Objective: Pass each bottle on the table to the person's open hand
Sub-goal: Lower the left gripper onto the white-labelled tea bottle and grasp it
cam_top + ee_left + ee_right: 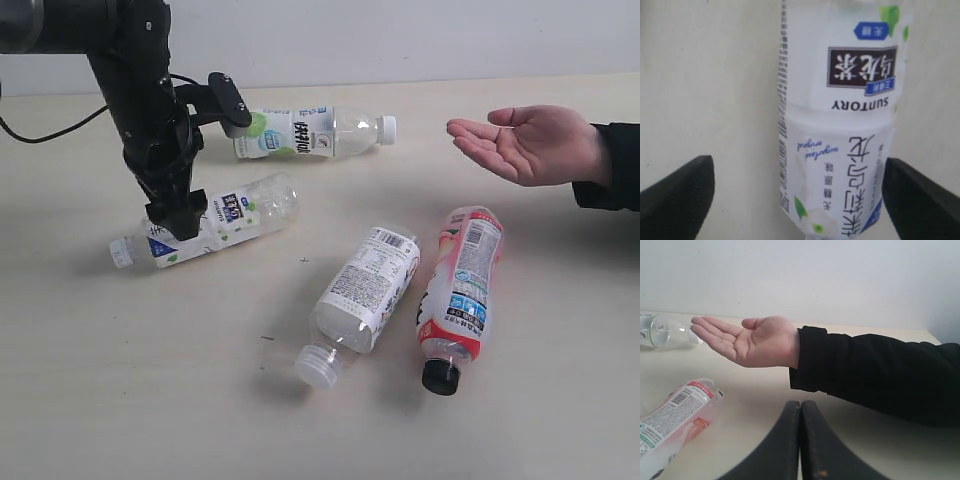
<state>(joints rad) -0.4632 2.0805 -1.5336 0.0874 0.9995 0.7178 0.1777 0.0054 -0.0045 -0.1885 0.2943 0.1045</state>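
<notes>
Near edge of the pale beige table [140, 410]: a clear plastic bottle with white label and white cap [368, 288] and, beside it, a clear bottle with red-pink label and black cap [462, 285]. Mid-table, left: the left gripper [801, 197], jaws apart, straddles a clear blue-labelled bottle [235, 215]. The right gripper [800, 410]: jaws pressed together. Toward the far edge: a clear green-labelled bottle [300, 132] and the person's open hand [525, 145], palm up

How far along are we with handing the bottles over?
Done: nothing; the person's open hand is empty, palm up. In hand: the left arm's jaws stand open astride the clear plastic blue-labelled bottle, which lies on the beige table. Left: that one, the green-labelled bottle, the white-labelled bottle and the black-capped pink bottle.
</notes>
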